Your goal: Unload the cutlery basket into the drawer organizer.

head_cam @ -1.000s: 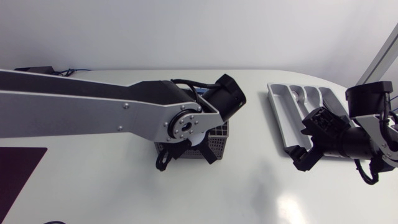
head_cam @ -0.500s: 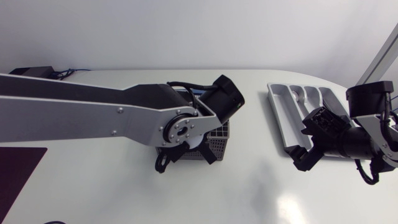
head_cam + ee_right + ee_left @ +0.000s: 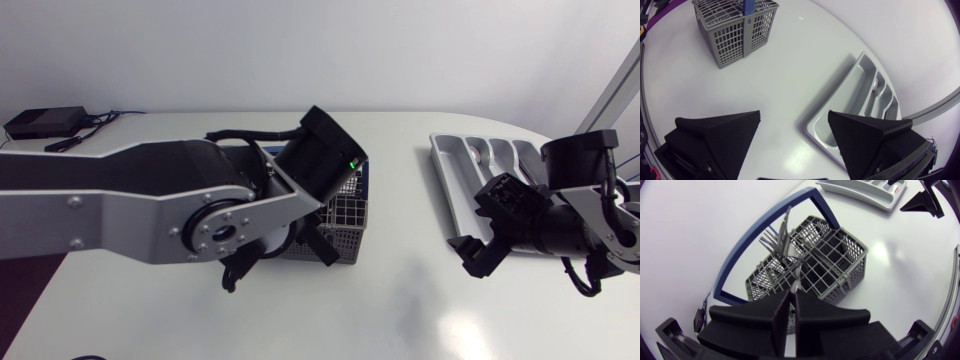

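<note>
My left gripper (image 3: 792, 300) is closed on a thin silver piece of cutlery (image 3: 796, 279), one finger on each side of its upper end. The rest of it hangs down into the cutlery basket (image 3: 835, 265). I cannot tell whether it is a knife, fork or spoon. I hold it by the top, I judge, so it can come straight up out of its cell without catching the mesh. Several forks (image 3: 772, 239) stand farther in, tines up, under the basket's blue handle (image 3: 752, 237), which arches over the far side and leaves my side open for reaching in.

My left arm comes in from the left. Its long link lies across the table (image 3: 400, 300), and the wrist bends down over the basket, so the fingers point down at a slant.

The drawer organizer (image 3: 465, 175) lies well apart to the right, with some cutlery already in its slots. My right gripper (image 3: 794, 116) hangs low at the organizer's near-left corner. Its fingers are spread wide and hold nothing, and the arm is folded in from the right edge. I think it waits there to stay out of the lane between basket and organizer.
</note>
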Action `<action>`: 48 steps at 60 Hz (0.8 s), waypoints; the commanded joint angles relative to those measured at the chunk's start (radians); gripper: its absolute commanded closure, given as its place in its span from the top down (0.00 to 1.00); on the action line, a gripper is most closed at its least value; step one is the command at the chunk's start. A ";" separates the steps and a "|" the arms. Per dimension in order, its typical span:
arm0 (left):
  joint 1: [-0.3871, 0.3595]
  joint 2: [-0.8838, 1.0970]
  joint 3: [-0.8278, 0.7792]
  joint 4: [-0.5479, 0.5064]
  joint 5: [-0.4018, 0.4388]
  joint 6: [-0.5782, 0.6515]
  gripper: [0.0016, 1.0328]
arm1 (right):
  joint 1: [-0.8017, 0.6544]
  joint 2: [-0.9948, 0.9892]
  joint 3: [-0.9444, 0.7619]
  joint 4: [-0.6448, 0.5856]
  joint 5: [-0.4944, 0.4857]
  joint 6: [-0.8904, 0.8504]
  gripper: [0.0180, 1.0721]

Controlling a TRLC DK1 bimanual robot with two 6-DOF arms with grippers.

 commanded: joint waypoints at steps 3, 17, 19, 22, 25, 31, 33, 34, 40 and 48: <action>-0.009 -0.063 -0.020 0.013 -0.004 0.010 0.03 | 0.026 -0.006 0.031 -0.020 0.017 0.032 0.93; -0.024 -0.125 -0.040 0.047 -0.004 0.015 0.03 | 0.056 -0.018 0.034 -0.032 0.038 0.043 0.93; -0.026 -0.138 -0.042 0.049 -0.004 0.015 0.03 | 0.056 -0.020 0.036 -0.035 0.038 0.043 0.93; -0.027 -0.156 -0.043 0.055 -0.004 0.015 0.03 | 0.059 -0.024 0.039 -0.040 0.038 0.043 0.93; -0.029 -0.176 -0.049 0.065 -0.004 0.021 0.03 | 0.062 -0.032 0.039 -0.041 0.038 0.043 0.93; -0.027 -0.227 -0.052 0.072 -0.004 0.028 0.03 | 0.072 -0.044 0.047 -0.049 0.038 0.044 0.93; -0.027 -0.242 -0.052 0.072 -0.004 0.030 0.03 | 0.078 -0.052 0.048 -0.052 0.038 0.047 0.93; -0.027 -0.262 -0.054 0.072 -0.004 0.028 0.03 | 0.082 -0.057 0.048 -0.054 0.038 0.049 0.93; -0.023 -0.342 -0.051 0.070 0.031 0.027 0.03 | 0.108 -0.096 0.050 -0.066 0.038 0.055 0.93; 0.025 -0.379 -0.009 0.030 0.142 -0.039 0.03 | 0.162 -0.164 0.074 -0.098 0.037 0.087 0.93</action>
